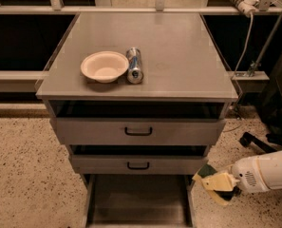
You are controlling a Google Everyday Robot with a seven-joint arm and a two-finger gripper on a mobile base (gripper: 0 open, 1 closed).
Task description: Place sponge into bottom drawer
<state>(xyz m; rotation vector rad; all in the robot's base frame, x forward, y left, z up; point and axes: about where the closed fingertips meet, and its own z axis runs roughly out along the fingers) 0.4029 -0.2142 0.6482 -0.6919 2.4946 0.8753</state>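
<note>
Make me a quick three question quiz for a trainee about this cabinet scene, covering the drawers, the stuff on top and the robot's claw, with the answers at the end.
1. True or false: the sponge already lies inside the bottom drawer.
2. What lies beside the bowl on the cabinet top? A: a mug. B: a can on its side. C: a spoon.
3. Where is the claw, and what does it hold?

Key
1. False: the sponge is outside the open drawer, just past its right rail.
2. B.
3. Low down, right of the open bottom drawer, closed on the sponge.
</note>
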